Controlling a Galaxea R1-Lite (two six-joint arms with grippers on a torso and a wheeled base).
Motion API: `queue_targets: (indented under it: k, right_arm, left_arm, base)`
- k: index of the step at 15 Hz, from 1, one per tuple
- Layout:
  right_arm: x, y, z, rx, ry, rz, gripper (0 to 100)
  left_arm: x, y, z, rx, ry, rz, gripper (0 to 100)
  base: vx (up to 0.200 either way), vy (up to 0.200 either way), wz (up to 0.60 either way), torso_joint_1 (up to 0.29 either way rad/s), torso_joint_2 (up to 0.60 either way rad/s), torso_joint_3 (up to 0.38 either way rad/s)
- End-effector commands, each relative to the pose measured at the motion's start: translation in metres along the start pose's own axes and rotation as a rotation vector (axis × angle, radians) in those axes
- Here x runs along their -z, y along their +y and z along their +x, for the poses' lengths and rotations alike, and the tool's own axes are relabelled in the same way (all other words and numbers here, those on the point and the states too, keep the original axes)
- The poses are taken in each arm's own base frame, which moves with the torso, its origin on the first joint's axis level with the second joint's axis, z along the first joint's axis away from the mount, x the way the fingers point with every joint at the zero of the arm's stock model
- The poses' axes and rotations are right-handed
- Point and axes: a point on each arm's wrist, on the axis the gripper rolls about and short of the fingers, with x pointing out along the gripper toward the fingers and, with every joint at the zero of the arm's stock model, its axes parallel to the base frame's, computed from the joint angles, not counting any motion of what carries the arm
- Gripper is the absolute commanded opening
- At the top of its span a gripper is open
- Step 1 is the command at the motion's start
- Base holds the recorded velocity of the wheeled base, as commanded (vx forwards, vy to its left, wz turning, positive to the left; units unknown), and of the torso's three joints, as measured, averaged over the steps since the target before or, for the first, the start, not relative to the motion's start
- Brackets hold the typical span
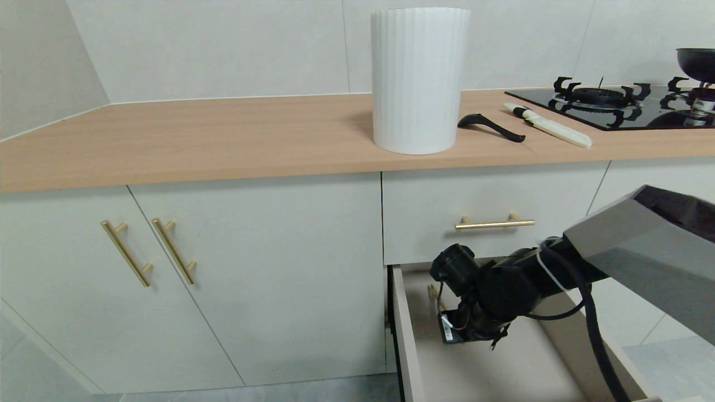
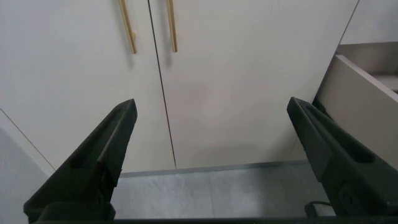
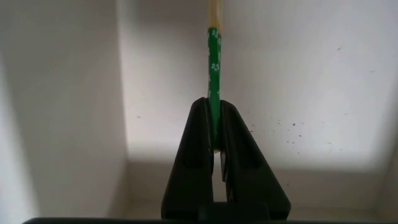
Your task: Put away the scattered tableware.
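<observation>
My right gripper (image 3: 214,107) is shut on a chopstick (image 3: 214,56) with a green patterned shaft and a bare wooden end. It holds the chopstick inside the open drawer (image 1: 403,329) under the counter, close above the pale drawer floor (image 3: 311,81). In the head view the right arm's wrist (image 1: 491,296) is down in the drawer, and the chopstick (image 1: 434,296) sticks out toward the drawer's back. On the countertop lie a black spoon (image 1: 491,127) and a cream knife (image 1: 550,125). My left gripper (image 2: 211,109) hangs open and holds nothing, in front of the cabinet doors.
A tall white ribbed container (image 1: 419,78) stands on the wooden counter (image 1: 223,139). A black gas hob (image 1: 620,106) with a pan (image 1: 695,61) is at the far right. A closed drawer with a gold handle (image 1: 494,224) sits above the open one. The open drawer's side (image 2: 357,74) is near the left gripper.
</observation>
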Motion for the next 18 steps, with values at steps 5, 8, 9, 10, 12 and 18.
queue_targets:
  k: [5,8,9,10,12,18]
  right_arm:
    - [0.015,0.003,0.040,0.049,0.078,-0.027,0]
    - [0.016,0.004,0.047,0.060,0.072,-0.027,0]
    - [0.016,0.004,0.047,0.059,0.070,-0.026,0]
    - [0.016,0.004,0.047,0.059,0.070,-0.026,0]
    - [0.017,0.004,0.047,0.059,0.071,-0.027,0]
    - [0.017,0.004,0.048,0.061,0.072,-0.030,100]
  left_arm:
    - [0.000,0.000,0.000,0.000,0.000,0.000,100]
    - [0.000,0.000,0.000,0.000,0.000,0.000,100]
    - [0.000,0.000,0.000,0.000,0.000,0.000,100]
    - [0.000,0.000,0.000,0.000,0.000,0.000,100]
    - [0.000,0.000,0.000,0.000,0.000,0.000,100]
    - [0.000,0.000,0.000,0.000,0.000,0.000,100]
  base:
    - [0.000,0.000,0.00,0.000,0.00,0.000]
    - [0.000,0.000,0.00,0.000,0.00,0.000]
    - [0.000,0.000,0.00,0.000,0.00,0.000]
    - [0.000,0.000,0.00,0.000,0.00,0.000]
    - [0.000,0.000,0.00,0.000,0.00,0.000]
    - [0.000,0.000,0.00,0.000,0.00,0.000]
